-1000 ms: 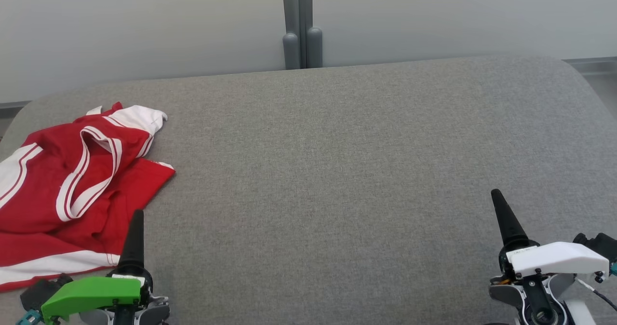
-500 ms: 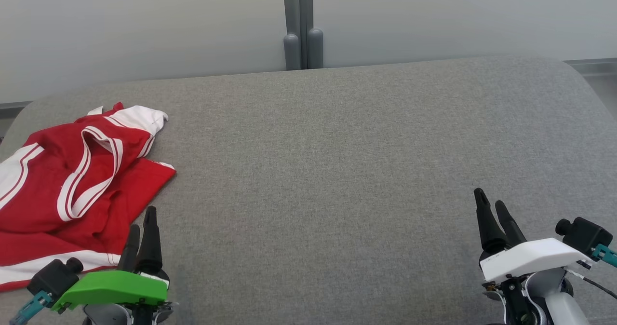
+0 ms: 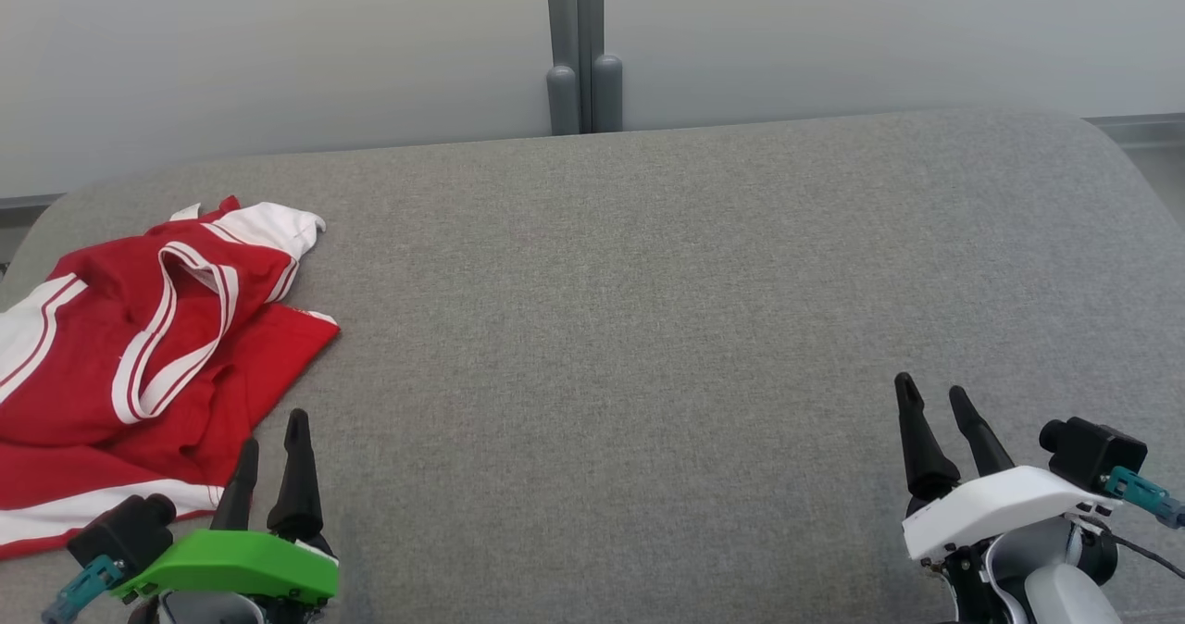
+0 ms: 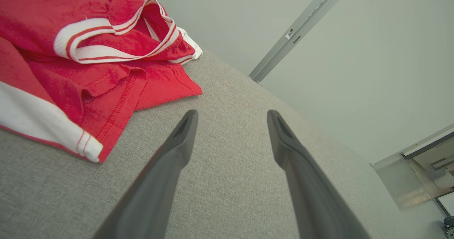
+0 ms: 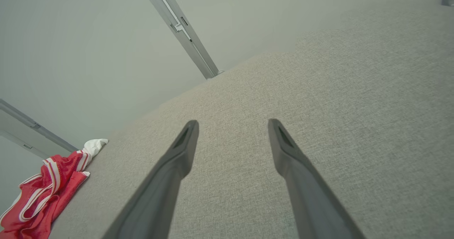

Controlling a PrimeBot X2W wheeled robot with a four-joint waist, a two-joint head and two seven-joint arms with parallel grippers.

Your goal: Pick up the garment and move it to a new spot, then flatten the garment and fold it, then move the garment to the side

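The garment (image 3: 139,365) is a red shirt with white bands, lying crumpled at the left end of the grey fabric table (image 3: 648,328). Its hem sits at the upper left of the left wrist view, garment (image 4: 88,61), and it shows small at the lower left of the right wrist view, garment (image 5: 42,193). My left gripper (image 3: 273,434) hovers open at the lower left, just right of the shirt's near edge, with nothing between its fingers (image 4: 177,150). At the lower right, far from the shirt, my right gripper (image 3: 930,394) stands open and empty over bare fabric.
A pale wall with a grey vertical post (image 3: 581,50) runs behind the table's far edge. The table's rounded corners fall away at the far left and far right. Broad bare fabric lies between the two grippers.
Both wrists have rolled, so each gripper now shows two spread fingers where one showed. The left gripper shifted slightly to the right; the right shifted a little left. The shirt has not moved.
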